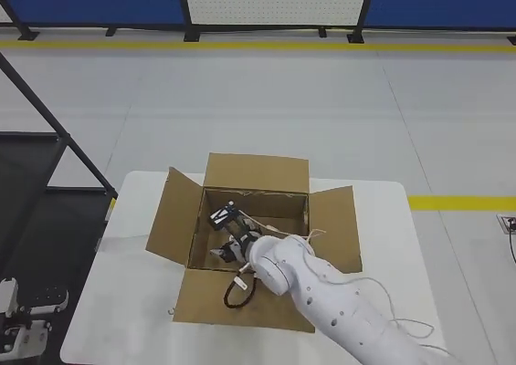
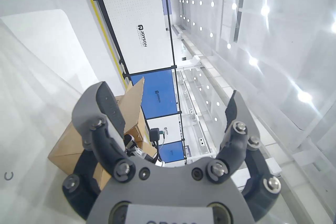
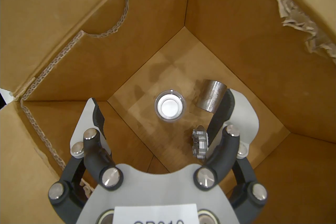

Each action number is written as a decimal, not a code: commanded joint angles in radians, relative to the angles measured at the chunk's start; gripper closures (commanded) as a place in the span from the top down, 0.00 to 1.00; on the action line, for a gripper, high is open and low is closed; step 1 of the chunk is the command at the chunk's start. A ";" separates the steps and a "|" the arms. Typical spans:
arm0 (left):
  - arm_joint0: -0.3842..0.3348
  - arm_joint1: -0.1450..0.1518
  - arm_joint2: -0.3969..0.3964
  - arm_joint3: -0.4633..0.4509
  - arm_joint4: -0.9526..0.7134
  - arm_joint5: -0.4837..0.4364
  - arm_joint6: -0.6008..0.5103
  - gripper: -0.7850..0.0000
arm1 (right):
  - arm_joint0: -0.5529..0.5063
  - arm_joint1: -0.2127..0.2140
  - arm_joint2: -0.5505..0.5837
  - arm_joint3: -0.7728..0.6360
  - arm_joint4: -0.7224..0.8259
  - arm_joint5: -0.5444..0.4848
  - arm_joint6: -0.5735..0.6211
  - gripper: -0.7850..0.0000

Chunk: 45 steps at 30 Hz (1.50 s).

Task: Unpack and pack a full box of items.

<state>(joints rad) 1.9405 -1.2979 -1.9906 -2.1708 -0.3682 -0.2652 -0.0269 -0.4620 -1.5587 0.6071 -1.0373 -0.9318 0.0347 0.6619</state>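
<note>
An open cardboard box (image 1: 239,171) stands on the white table (image 1: 385,196) with its flaps spread out. My right gripper (image 3: 162,109) hangs open inside the box (image 3: 236,25), above its floor. On that floor lie a small clear round container (image 3: 170,105) with a white inside, a short metal cylinder (image 3: 210,95) and a toothed metal part (image 3: 198,143), the last two partly behind one finger. The white right arm (image 1: 331,301) goes down into the box from the near side. My left gripper (image 2: 170,109) is open and empty, tilted up toward the ceiling, with the box (image 2: 71,146) beyond it.
A black frame with a dark shelf (image 1: 20,192) stands left of the table. A black cable loop (image 1: 237,292) on the right arm's wrist hangs above the box's near flap. Yellow floor lines and blue partition panels (image 1: 102,11) lie beyond the table.
</note>
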 commanded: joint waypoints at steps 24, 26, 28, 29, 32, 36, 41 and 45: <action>0.000 0.000 0.000 0.000 0.000 0.000 0.000 1.00 | 0.010 -0.058 0.033 0.052 -0.069 0.058 -0.028 0.00; 0.000 0.000 0.000 0.000 0.000 0.000 0.000 1.00 | -0.024 -0.038 0.068 -0.035 -0.105 0.071 -0.029 0.00; 0.000 0.000 0.000 0.000 0.000 0.000 0.000 1.00 | -0.077 -0.012 0.117 -0.151 -0.146 0.067 -0.029 0.00; 0.000 0.000 0.000 0.000 0.000 0.000 0.000 1.00 | -0.112 0.003 0.143 -0.220 -0.166 0.054 -0.028 0.00; 0.000 0.000 0.000 0.000 0.000 0.000 0.000 1.00 | -0.231 0.047 0.226 -0.428 -0.267 0.039 0.000 0.00; 0.000 0.000 0.000 0.000 0.000 0.000 0.000 1.00 | -0.398 0.088 0.317 -0.694 -0.418 0.061 0.026 0.00; 0.000 0.000 0.000 0.000 0.000 0.000 0.000 1.00 | -0.530 0.109 0.379 -0.866 -0.504 0.093 -0.003 0.00; 0.000 0.000 0.000 0.000 0.000 0.000 0.000 1.00 | -0.530 0.109 0.379 -0.866 -0.504 0.093 -0.003 0.00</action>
<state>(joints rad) 1.9405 -1.2979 -1.9906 -2.1708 -0.3685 -0.2652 -0.0269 -0.9919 -1.4496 0.9863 -1.9035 -1.4358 0.1281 0.6585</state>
